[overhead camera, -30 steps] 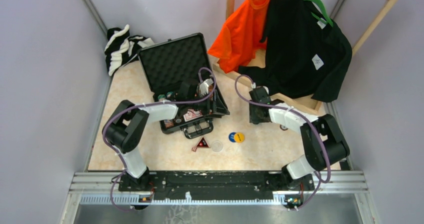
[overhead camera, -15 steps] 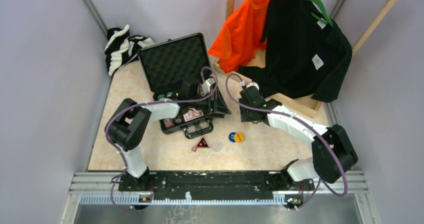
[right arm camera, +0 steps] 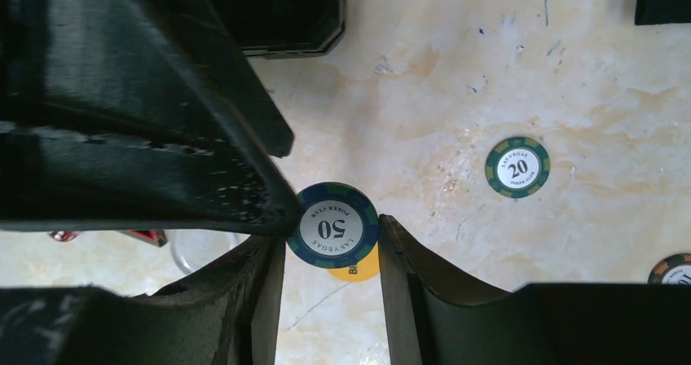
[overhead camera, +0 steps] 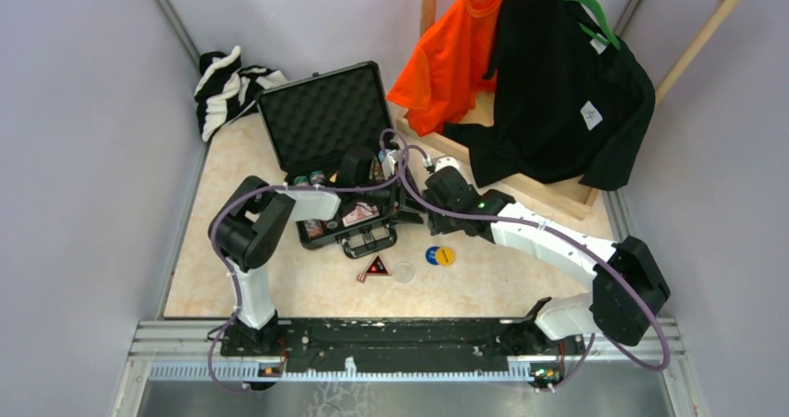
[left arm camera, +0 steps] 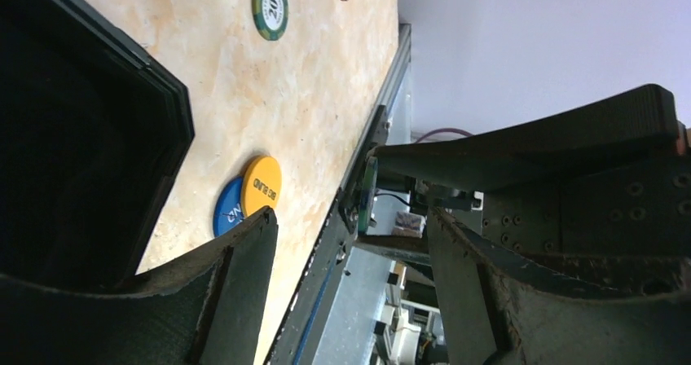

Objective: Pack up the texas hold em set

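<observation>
Nearest the arm bases, the black-red triangle (overhead camera: 376, 268), a clear disc (overhead camera: 403, 271) and the touching blue disc (left arm camera: 228, 215) and yellow Big Blind disc (left arm camera: 262, 187) lie on the table (overhead camera: 279, 287), just in front of the open black briefcase (overhead camera: 326, 119). Beside the case's right front corner, the right gripper (right arm camera: 330, 236) pinches a blue 50 chip (right arm camera: 332, 218) by its edges between both fingers (right arm camera: 407, 283), over the yellow disc. The left gripper (left arm camera: 350, 235), at the case's right edge, has its fingers spread wide with nothing between them. A green 20 chip (right arm camera: 517, 167) lies loose further off. A red card deck (overhead camera: 358, 215) sits in the tray; the foam-lined lid stands behind.
</observation>
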Available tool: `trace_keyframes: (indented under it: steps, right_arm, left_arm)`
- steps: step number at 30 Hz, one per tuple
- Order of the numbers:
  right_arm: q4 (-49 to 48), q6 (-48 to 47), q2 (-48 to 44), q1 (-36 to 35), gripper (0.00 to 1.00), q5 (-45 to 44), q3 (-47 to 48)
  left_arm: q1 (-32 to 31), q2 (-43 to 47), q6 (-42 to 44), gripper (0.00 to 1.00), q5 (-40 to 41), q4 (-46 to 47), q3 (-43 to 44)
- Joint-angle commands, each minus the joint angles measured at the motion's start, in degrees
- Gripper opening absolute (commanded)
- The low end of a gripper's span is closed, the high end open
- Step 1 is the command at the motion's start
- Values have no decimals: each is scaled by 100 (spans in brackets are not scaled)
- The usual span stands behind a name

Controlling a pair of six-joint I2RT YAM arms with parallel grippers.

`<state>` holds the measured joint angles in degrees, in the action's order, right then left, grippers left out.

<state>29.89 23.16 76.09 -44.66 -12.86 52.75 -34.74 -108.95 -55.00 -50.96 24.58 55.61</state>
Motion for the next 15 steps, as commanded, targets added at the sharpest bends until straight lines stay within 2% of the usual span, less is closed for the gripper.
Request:
trace_keyframes:
  steps: [1, 9, 15]
  right_arm:
    - [-71, 41, -222, -243, 40, -143, 412]
    - [-106, -4, -183, -316, 39, -137, 488]
    - [-77, -13, -178, -373, 39, -134, 555]
  left_arm:
    - [-15, -182, -445, 72, -466, 741, 87]
    - [-67, -420, -1170, 57, -976, 1780, -19]
    - [-93, -518, -1190, 43, -1012, 1837, -7]
